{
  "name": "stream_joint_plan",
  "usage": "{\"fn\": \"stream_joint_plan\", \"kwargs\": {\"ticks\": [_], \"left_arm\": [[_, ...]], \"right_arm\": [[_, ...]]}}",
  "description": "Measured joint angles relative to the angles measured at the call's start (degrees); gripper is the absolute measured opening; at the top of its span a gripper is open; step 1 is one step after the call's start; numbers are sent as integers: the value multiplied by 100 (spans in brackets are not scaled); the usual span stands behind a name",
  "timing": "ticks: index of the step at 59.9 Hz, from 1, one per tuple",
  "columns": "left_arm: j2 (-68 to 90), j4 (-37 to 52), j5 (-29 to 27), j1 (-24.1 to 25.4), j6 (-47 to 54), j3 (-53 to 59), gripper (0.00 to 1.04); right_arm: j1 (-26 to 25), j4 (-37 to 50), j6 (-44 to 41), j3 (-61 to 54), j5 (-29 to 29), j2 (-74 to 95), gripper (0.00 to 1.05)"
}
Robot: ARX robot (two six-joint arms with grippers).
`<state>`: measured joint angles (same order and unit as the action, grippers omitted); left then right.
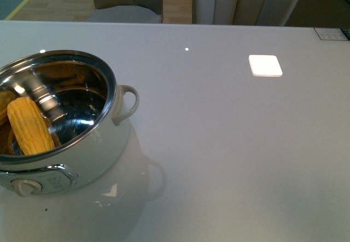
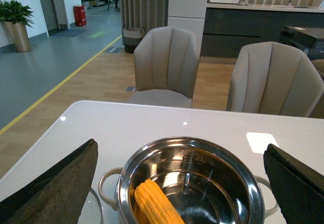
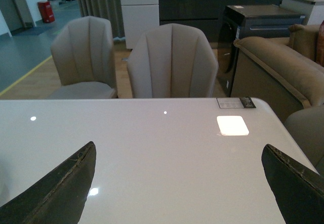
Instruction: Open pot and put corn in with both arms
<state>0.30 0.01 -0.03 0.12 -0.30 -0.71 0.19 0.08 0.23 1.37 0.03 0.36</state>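
Where the white table (image 1: 229, 143) meets its near left edge stands the pot (image 1: 82, 154), lidless, the corn (image 1: 30, 126) leaning inside. Left gripper (image 2: 182, 183): spread wide above the pot, empty. Right gripper (image 3: 177, 183): spread wide over bare tabletop, empty.

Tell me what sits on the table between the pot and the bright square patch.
Nothing. In the front view, bare white table runs from the pot, corn inside, to the bright square patch; only a small light glint shows.
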Motion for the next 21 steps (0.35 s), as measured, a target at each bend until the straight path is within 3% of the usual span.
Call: {"fn": "stream_joint_plan", "kwargs": {"ticks": [21], "left_arm": [[0, 0, 2, 0, 0, 0, 98]], "right_arm": [[0, 0, 0, 0, 0, 2, 96]]}}
